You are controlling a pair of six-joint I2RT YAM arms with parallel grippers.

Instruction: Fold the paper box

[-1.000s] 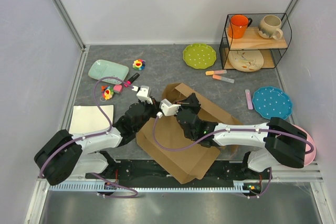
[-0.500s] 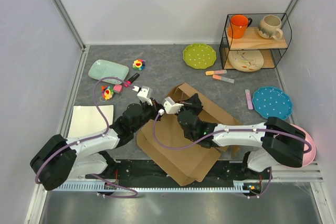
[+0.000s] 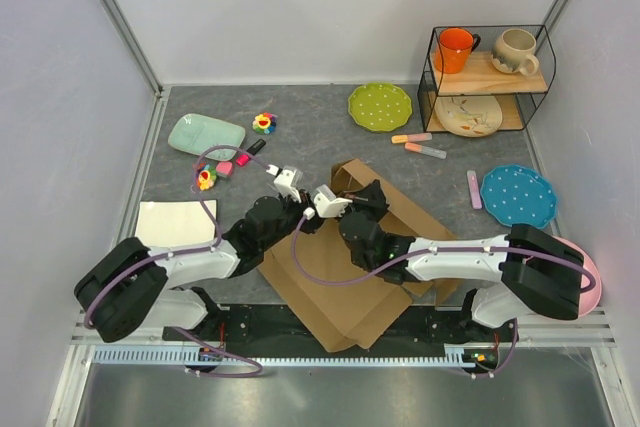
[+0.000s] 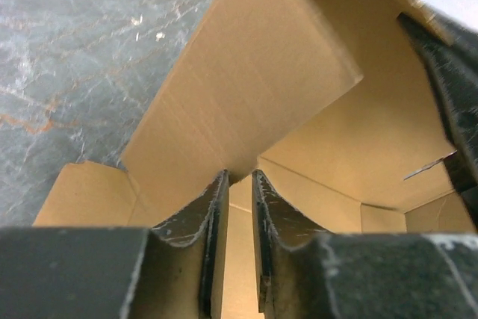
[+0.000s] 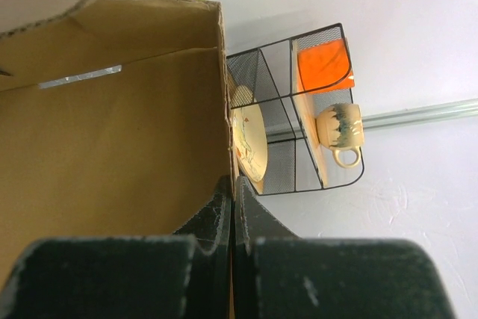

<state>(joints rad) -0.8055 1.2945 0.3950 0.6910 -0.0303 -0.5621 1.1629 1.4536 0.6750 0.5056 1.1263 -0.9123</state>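
White walls (image 3: pixel 330 7) close in a grey marbled tabletop (image 3: pixel 300 112), with a wire shelf (image 3: pixel 487 75) at its far right corner. The paper box (image 3: pixel 350 312) lies at the near middle of the tabletop, half opened. Its base is flat, and a wall and a flap are raised at the far end, where both arms meet. The right tool (image 5: pixel 230 184) has its fingers pressed together on the upright edge of a box wall. The left tool (image 4: pixel 239 178) stands slightly apart, a raised flap's lower edge just at its fingertips.
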